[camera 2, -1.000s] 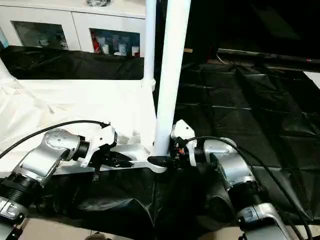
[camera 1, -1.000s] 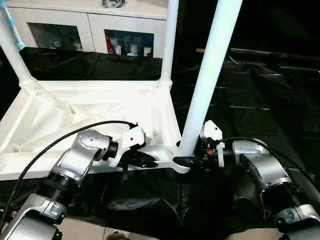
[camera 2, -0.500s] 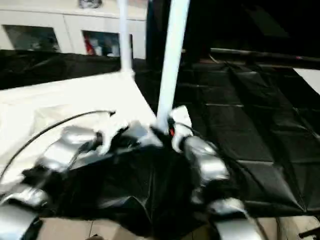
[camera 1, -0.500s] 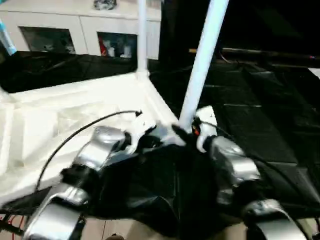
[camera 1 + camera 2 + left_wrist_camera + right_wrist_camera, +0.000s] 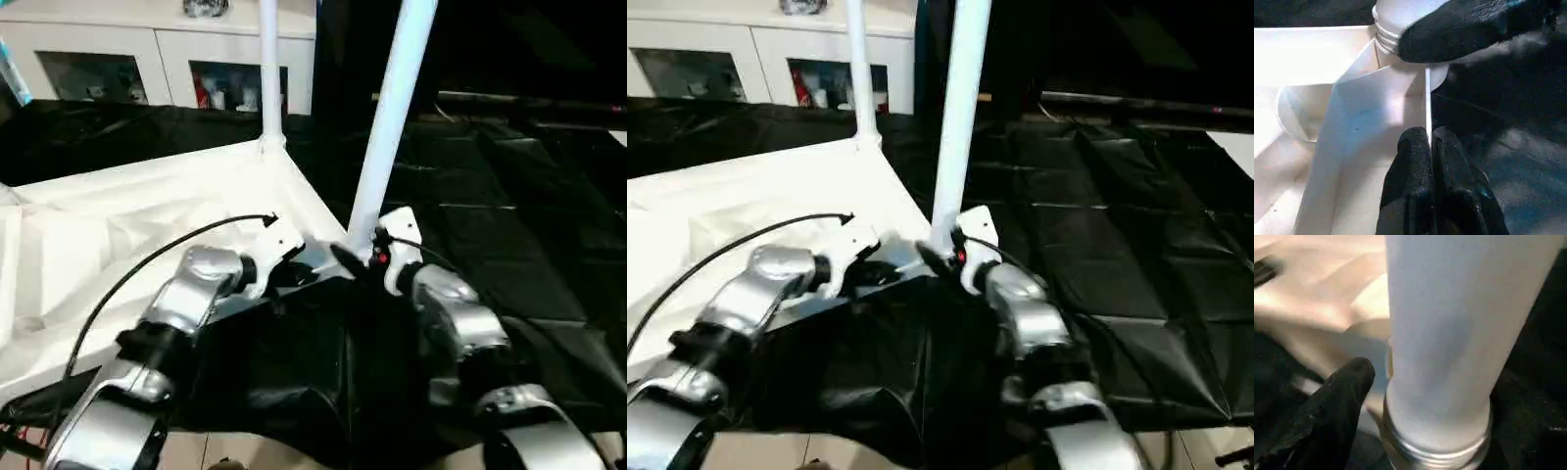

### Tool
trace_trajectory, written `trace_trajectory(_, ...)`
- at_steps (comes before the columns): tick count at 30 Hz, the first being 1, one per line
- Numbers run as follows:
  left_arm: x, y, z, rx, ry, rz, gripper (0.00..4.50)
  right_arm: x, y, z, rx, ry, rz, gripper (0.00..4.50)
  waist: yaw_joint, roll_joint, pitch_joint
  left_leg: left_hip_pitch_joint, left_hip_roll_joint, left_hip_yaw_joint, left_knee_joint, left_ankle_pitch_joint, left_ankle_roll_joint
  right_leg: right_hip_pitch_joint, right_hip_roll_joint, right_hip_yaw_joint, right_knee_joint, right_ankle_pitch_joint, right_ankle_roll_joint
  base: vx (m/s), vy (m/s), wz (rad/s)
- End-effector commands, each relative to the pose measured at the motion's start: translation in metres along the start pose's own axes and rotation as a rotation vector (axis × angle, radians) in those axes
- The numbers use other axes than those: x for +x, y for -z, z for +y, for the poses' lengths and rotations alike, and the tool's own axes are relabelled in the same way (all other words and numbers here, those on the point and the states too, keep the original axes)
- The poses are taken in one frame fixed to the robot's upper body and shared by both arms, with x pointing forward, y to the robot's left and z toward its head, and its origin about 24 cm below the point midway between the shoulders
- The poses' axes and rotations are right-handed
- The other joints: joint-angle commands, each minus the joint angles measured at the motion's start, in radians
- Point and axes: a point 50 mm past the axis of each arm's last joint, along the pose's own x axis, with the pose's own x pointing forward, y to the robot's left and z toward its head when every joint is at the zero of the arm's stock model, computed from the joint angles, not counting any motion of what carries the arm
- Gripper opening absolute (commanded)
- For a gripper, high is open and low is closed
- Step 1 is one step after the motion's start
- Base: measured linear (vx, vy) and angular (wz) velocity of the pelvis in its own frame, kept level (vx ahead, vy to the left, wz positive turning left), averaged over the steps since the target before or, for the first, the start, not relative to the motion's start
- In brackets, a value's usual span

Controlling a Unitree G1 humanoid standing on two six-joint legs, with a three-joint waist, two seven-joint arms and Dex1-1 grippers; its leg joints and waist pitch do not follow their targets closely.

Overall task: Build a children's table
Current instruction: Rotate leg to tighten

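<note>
Tabletop [image 5: 147, 211] lies ribbed side up across the left half of the frame on black sheeting [image 5: 509, 196], so its corner sockets face up for the legs. My left gripper [image 5: 1430, 147] is pinched shut on the thin rim of the near corner, low centre, I judge to steady it. Leg [image 5: 387, 127] stands upright in that corner's socket, centre frame; my right gripper [image 5: 355, 262] sits at its base, one black finger [image 5: 1332, 406] beside the threaded collar, the other hidden, so I cannot tell whether it grips. Another leg [image 5: 267, 69] rises at the far corner, top centre. Plastic looks smooth, white and hard; legs are round and tapered.
</note>
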Motion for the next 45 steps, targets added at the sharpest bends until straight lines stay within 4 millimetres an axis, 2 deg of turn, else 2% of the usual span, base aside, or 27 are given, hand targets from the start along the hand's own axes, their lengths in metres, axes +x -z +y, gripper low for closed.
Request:
trace_trajectory(1, 0.009, -0.019, -0.015, 0.08, 0.134, -0.095, 0.0, 0.01, -0.005, 0.024, -0.046, -0.218, 0.002, 3.75, 0.003, 0.003, -0.063, -0.001, 0.03, -0.006, -0.067, -0.2, 0.056, 0.057, -0.08, 0.064, -0.08, -0.353, -0.115, 0.0, 0.0, 0.0)
trace_trajectory(6, -0.005, -0.011, -0.018, 0.095, 0.236, -0.073, 0.0, -0.01, -0.004, 0.016, -0.086, -0.333, 0.047, 3.75, 0.009, 0.003, -0.061, 0.001, 0.032, -0.005, -0.068, -0.215, 0.054, 0.057, -0.078, 0.063, -0.08, -0.365, -0.124, 0.0, 0.0, 0.0)
trace_trajectory(12, -0.018, -0.006, -0.021, 0.098, 0.331, -0.045, 0.0, -0.022, 0.0, 0.014, -0.091, -0.428, 0.099, 3.59, 0.01, 0.003, -0.061, 0.001, 0.032, -0.006, -0.067, -0.213, 0.05, 0.057, -0.079, 0.063, -0.08, -0.383, -0.122, 0.0, 0.0, 0.0)
trace_trajectory(13, -0.018, -0.006, -0.021, 0.098, 0.331, -0.045, 0.0, -0.022, 0.0, 0.014, -0.091, -0.428, 0.099, 3.38, 0.011, 0.004, -0.061, 0.001, 0.033, -0.005, -0.068, -0.212, 0.051, 0.057, -0.079, 0.063, -0.08, -0.38, -0.124, 0.0, 0.0, 0.0)
trace_trajectory(16, -0.024, -0.004, -0.024, 0.084, 0.385, -0.043, 0.0, -0.026, 0.001, 0.017, -0.081, -0.473, 0.114, 3.15, 0.015, 0.003, -0.061, 0.003, 0.034, -0.005, -0.068, -0.209, 0.048, 0.056, -0.077, 0.063, -0.077, -0.363, -0.132, 0.0, 0.0, 0.0)
trace_trajectory(21, -0.026, -0.003, -0.026, 0.081, 0.404, -0.042, 0.0, -0.028, 0.003, 0.02, -0.081, -0.504, 0.131, 2.77, 0.019, 0.002, -0.06, 0.005, 0.034, -0.006, -0.069, -0.221, 0.04, 0.054, -0.08, 0.064, -0.081, -0.387, -0.123, 0.0, 0.0, 0.0)
trace_trajectory(27, -0.021, -0.005, -0.025, 0.072, 0.36, -0.067, 0.0, -0.025, 0.004, 0.022, -0.057, -0.474, 0.108, 2.69, 0.022, 0.001, -0.06, 0.005, 0.033, -0.006, -0.068, -0.212, 0.037, 0.054, -0.08, 0.064, -0.082, -0.39, -0.118, 0.0, 0.0, 0.0)
trace_trajectory(30, -0.011, -0.009, -0.015, 0.044, 0.223, -0.083, 0.0, -0.012, 0.006, 0.018, -0.006, -0.283, 0.052, 2.68, 0.018, -0.001, -0.058, 0.004, 0.032, -0.006, -0.07, -0.218, 0.026, 0.051, -0.079, 0.063, -0.083, -0.4, -0.116, 0.0, 0.0, 0.0)
trace_trajectory(31, -0.009, -0.01, -0.013, 0.036, 0.192, -0.086, 0.0, -0.009, 0.006, 0.016, 0.004, -0.23, 0.04, 2.68, 0.014, -0.002, -0.057, 0.007, 0.027, -0.006, -0.068, -0.235, 0.016, 0.049, -0.082, 0.06, -0.092, -0.456, -0.1, 0.0, 0.0, 0.0)
trace_trajectory(32, -0.002, -0.013, -0.006, -0.001, 0.1, -0.101, 0.0, 0.0, 0.01, 0.014, 0.056, -0.093, 0.03, 2.68, 0.014, -0.002, -0.057, 0.008, 0.026, -0.007, -0.068, -0.235, 0.008, 0.05, -0.083, 0.059, -0.093, -0.473, -0.092, 0.0, 0.0, 0.0)
trace_trajectory(33, 0.0, -0.015, -0.004, -0.011, 0.078, -0.105, 0.0, 0.002, 0.01, 0.013, 0.069, -0.065, 0.031, 2.67, 0.008, -0.003, -0.057, 0.01, 0.022, -0.008, -0.066, -0.242, 0.0, 0.047, -0.083, 0.056, -0.099, -0.513, -0.077, 0.0, 0.0, 0.0)
trace_trajectory(34, 0.004, -0.017, -0.002, -0.017, 0.042, -0.116, 0.0, 0.007, 0.012, 0.013, 0.096, -0.006, 0.024, 2.67, 0.006, -0.005, -0.059, 0.006, 0.022, -0.01, -0.067, -0.232, 0.001, 0.051, -0.084, 0.056, -0.098, -0.514, -0.068, 0.0, 0.0, 0.0)
trace_trajectory(35, 0.009, -0.021, 0.001, -0.032, -0.002, -0.129, 0.0, 0.013, 0.013, 0.014, 0.129, 0.065, 0.01, 2.67, 0.002, -0.004, -0.057, 0.005, 0.022, -0.009, -0.067, -0.231, 0.001, 0.049, -0.082, 0.056, -0.101, -0.518, -0.063, 0.0, 0.0, 0.0)
trace_trajectory(36, 0.013, -0.023, 0.002, -0.04, -0.026, -0.132, 0.0, 0.018, 0.013, 0.014, 0.159, 0.124, 0.002, 2.67, 0.002, -0.002, -0.058, 0.009, 0.022, -0.009, -0.066, -0.232, 0.001, 0.047, -0.084, 0.055, -0.103, -0.519, -0.062, 0.0, 0.0, 0.0)
trace_trajectory(37, 0.021, -0.027, 0.005, -0.055, -0.095, -0.135, 0.0, 0.027, 0.013, 0.018, 0.205, 0.195, -0.018, 2.67, 0.0, -0.001, -0.062, 0.006, 0.023, -0.009, -0.066, -0.226, 0.007, 0.048, -0.085, 0.057, -0.1, -0.492, -0.07, 0.0, 0.0, 0.0)
trace_trajectory(38, 0.022, -0.028, 0.005, -0.058, -0.103, -0.137, 0.0, 0.028, 0.013, 0.019, 0.21, 0.208, -0.019, 2.67, -0.002, -0.001, -0.06, 0.005, 0.023, -0.008, -0.067, -0.223, 0.007, 0.047, -0.082, 0.058, -0.099, -0.483, -0.07, 0.0, 0.0, 0.0)
trace_trajectory(40, 0.029, -0.032, 0.007, -0.076, -0.159, -0.149, 0.0, 0.036, 0.012, 0.022, 0.242, 0.289, -0.018, 2.67, 0.001, 0.0, -0.065, 0.004, 0.026, -0.009, -0.068, -0.203, 0.008, 0.05, -0.082, 0.061, -0.089, -0.421, -0.083, 0.0, 0.0, 0.0)
trace_trajectory(43, 0.039, -0.037, 0.004, -0.086, -0.182, -0.159, 0.0, 0.046, 0.008, 0.031, 0.21, 0.3, -0.021, 2.67, 0.004, 0.001, -0.066, 0.002, 0.027, -0.006, -0.068, -0.177, 0.016, 0.052, -0.082, 0.064, -0.078, -0.337, -0.108, 0.0, 0.0, 0.0)
trace_trajectory(45, 0.042, -0.038, -0.001, -0.069, -0.154, -0.165, 0.0, 0.048, 0.004, 0.032, 0.192, 0.276, -0.049, 2.67, 0.006, 0.002, -0.065, 0.001, 0.027, -0.004, -0.069, -0.189, 0.025, 0.054, -0.082, 0.064, -0.08, -0.332, -0.112, 0.0, 0.0, 0.0)
